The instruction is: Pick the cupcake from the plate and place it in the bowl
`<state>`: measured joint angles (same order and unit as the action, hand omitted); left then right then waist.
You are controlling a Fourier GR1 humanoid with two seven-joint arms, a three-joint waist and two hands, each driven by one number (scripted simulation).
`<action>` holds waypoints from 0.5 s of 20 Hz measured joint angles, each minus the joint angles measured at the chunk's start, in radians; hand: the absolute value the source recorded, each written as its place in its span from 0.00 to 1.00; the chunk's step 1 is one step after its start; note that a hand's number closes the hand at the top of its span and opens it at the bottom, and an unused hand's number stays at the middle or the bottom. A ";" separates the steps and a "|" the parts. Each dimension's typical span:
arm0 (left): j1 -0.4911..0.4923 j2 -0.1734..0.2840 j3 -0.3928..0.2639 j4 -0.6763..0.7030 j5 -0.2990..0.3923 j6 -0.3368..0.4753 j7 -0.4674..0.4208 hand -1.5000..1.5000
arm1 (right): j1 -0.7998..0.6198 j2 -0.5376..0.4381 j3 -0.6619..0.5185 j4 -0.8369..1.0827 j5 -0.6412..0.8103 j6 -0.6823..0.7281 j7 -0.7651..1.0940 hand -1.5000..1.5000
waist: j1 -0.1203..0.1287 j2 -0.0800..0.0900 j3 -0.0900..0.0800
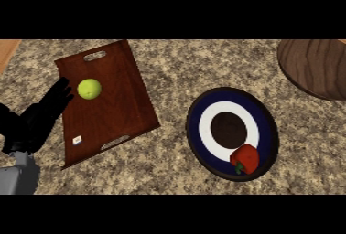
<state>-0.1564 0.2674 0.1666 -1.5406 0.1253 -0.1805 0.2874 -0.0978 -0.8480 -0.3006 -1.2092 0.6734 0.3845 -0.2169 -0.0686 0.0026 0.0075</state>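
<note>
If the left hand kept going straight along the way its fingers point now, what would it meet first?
Probably the wooden tray: the left hand points up and right over its near edge, toward the lime. Its height above the tray is unclear.

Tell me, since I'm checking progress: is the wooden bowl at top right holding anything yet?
Cannot tell. The brown wooden bowl is cut off by the view's edge; the part shown looks empty, and a red item sits on the blue-and-white plate.
</note>
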 measured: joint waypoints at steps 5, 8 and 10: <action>-0.004 -0.010 -0.017 0.000 -0.001 -0.011 -0.006 0.50 | 0.040 -0.203 -0.151 0.232 -0.053 -0.001 -0.294 1.00 | 0.035 0.002 -0.002; -0.023 -0.012 -0.025 0.005 -0.004 -0.014 -0.003 0.50 | 0.035 -0.305 -0.205 0.367 -0.055 -0.016 -0.438 1.00 | 0.053 0.002 -0.003; -0.033 -0.018 -0.036 -0.003 -0.007 -0.012 0.013 0.50 | 0.023 -0.355 -0.226 0.445 -0.052 -0.035 -0.508 1.00 | 0.062 0.001 -0.004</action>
<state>-0.1894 0.2496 0.1308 -1.5437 0.1183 -0.1928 0.3000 -0.0748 -1.2033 -0.5267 -0.7641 0.6215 0.3491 -0.7247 -0.0068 0.0040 0.0035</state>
